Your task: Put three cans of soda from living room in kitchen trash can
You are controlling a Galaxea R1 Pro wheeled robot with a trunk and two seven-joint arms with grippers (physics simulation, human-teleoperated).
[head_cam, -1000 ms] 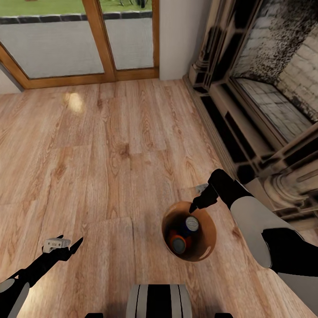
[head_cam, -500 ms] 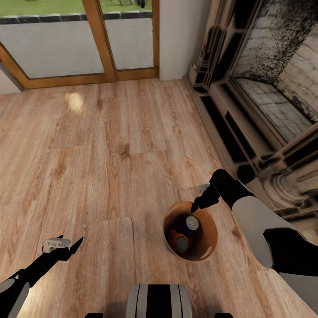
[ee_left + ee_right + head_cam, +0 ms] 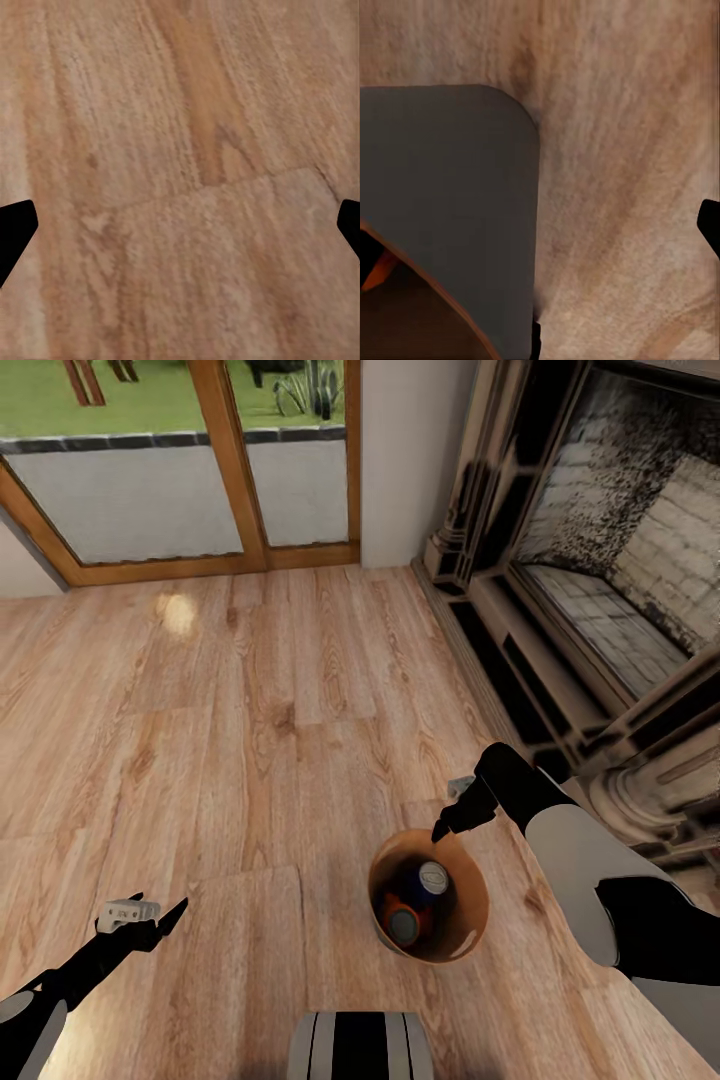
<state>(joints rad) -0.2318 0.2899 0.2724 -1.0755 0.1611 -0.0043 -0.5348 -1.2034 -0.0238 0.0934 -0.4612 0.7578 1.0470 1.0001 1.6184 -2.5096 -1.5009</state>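
Note:
The trash can (image 3: 470,920), grey outside and glossy orange-brown inside, stands on the light wood floor in front of my base. Inside it a blue soda can (image 3: 432,877) with a silver top lies against an orange soda can (image 3: 403,920); a third can is hidden. My right gripper (image 3: 440,828) hovers at the bin's far rim. In the right wrist view the grey wall of the trash can (image 3: 450,210) sits between the spread fingers of the right gripper (image 3: 540,240), which is open. My left gripper (image 3: 150,912) hangs open and empty low over the floor at the left.
A dark carved fireplace surround (image 3: 520,650) with a brick hearth runs along the right. Wood-framed glass doors (image 3: 230,470) close the far wall, with a white wall section (image 3: 405,450) beside them. Bare wood floor (image 3: 250,710) stretches between.
The whole picture has slid down a little, so the camera has moved; doors and fireplace show further down. The bin shifted slightly with the floor. Both arms keep their pose.

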